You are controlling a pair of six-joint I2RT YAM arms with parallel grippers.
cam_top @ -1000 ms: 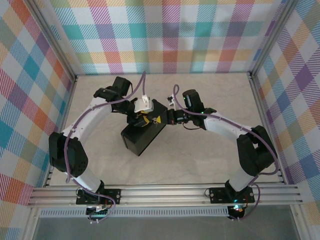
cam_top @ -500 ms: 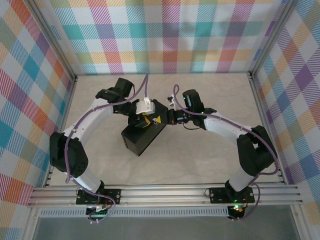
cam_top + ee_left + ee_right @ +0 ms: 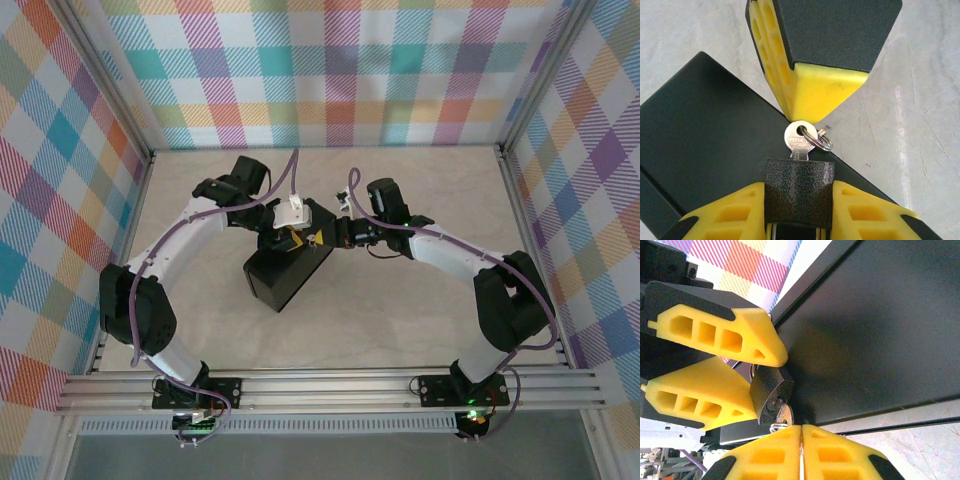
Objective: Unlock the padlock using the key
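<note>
The dark grey padlock (image 3: 799, 186) is pinched between the yellow fingers (image 3: 730, 212) of my left gripper (image 3: 799, 197), which holds it just above the black box (image 3: 705, 145). The silvery key (image 3: 799, 138) sits in its keyhole with a small ring (image 3: 823, 140) through the head. My right gripper (image 3: 801, 430) is shut, and its tips (image 3: 815, 97) rest against the top of the key head (image 3: 784, 413). No metal shows between its fingers. From the right wrist, the padlock (image 3: 769, 387) shows its keyhole end. The shackle is partly hidden. Both grippers meet over the box (image 3: 285, 275) in the top view.
The black box (image 3: 875, 325) lies tilted on the pale marble-patterned table (image 3: 400, 300), right under both grippers. Plaid walls (image 3: 330, 70) and aluminium rails (image 3: 330, 385) enclose the table. Bare table (image 3: 920, 115) lies beside the box.
The left wrist has edged slightly to the right, toward the right gripper. The right arm and the box have hardly moved.
</note>
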